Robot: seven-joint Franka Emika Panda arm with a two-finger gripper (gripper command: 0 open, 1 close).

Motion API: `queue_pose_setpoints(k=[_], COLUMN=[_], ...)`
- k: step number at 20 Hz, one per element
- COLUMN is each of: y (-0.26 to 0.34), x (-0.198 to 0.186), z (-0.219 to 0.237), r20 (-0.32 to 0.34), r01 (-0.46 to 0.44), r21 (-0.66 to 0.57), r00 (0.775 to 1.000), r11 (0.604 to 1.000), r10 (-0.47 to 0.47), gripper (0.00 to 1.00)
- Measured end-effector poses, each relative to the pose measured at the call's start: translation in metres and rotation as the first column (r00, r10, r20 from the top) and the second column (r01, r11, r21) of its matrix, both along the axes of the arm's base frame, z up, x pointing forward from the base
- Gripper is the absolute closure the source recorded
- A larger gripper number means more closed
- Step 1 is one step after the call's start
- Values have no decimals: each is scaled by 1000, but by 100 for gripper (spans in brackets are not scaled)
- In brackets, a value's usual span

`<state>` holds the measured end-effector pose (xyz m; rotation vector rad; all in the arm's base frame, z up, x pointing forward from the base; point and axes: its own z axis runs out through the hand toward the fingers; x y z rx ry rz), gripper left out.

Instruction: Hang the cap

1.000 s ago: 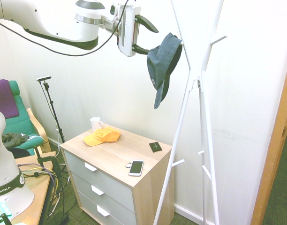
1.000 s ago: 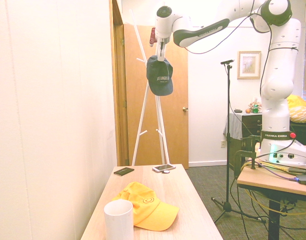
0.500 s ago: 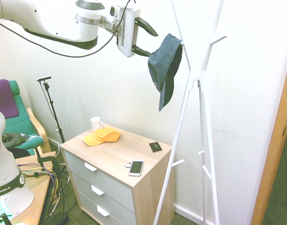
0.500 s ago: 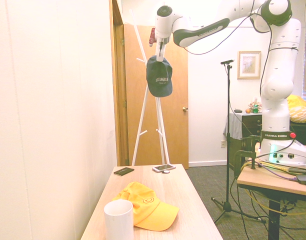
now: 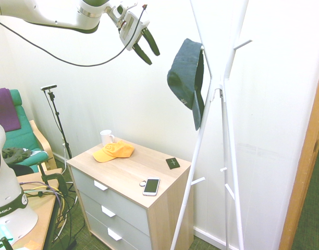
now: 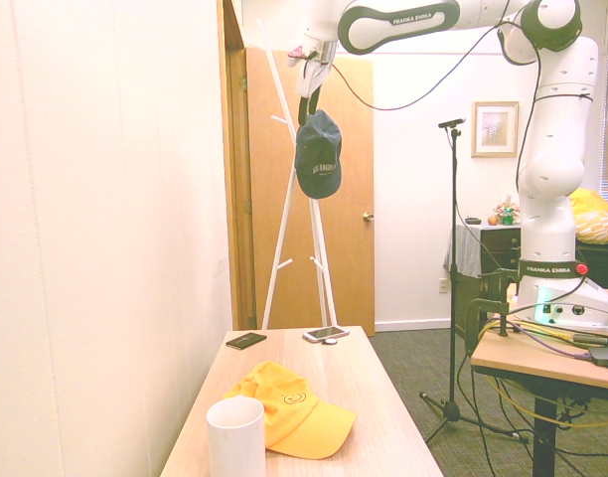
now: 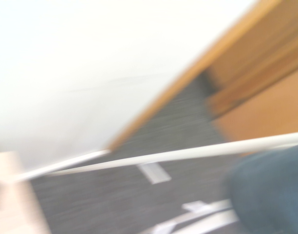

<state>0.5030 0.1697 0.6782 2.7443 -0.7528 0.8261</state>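
Just beside and below the gripper [image 5: 144, 45], clear of its tips: the cap [image 5: 186, 78], dark teal-navy, hung by its back on an upper peg of the white coat stand [image 5: 222, 104], brim down, not held. Gripper: jaws wide, empty, angled down twd the cap. Step, by my read: hang done, release made; next calls for backing the arm away w/o snagging cap or stand.

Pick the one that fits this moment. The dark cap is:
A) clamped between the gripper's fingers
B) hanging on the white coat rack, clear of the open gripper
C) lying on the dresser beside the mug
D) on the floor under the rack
B: the dark cap hangs from the coat rack, and the gripper stands open beside it, apart.
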Motion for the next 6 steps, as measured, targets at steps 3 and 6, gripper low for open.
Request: queue_pose_setpoints(k=[3,6], y=[7,9], x=[-1,3], z=[7,14], r20=[-89,-153], r01=[-9,1], r21=[154,263], r00=[996,987], r11=[988,965], r10=[23,41], gripper=[0,0])
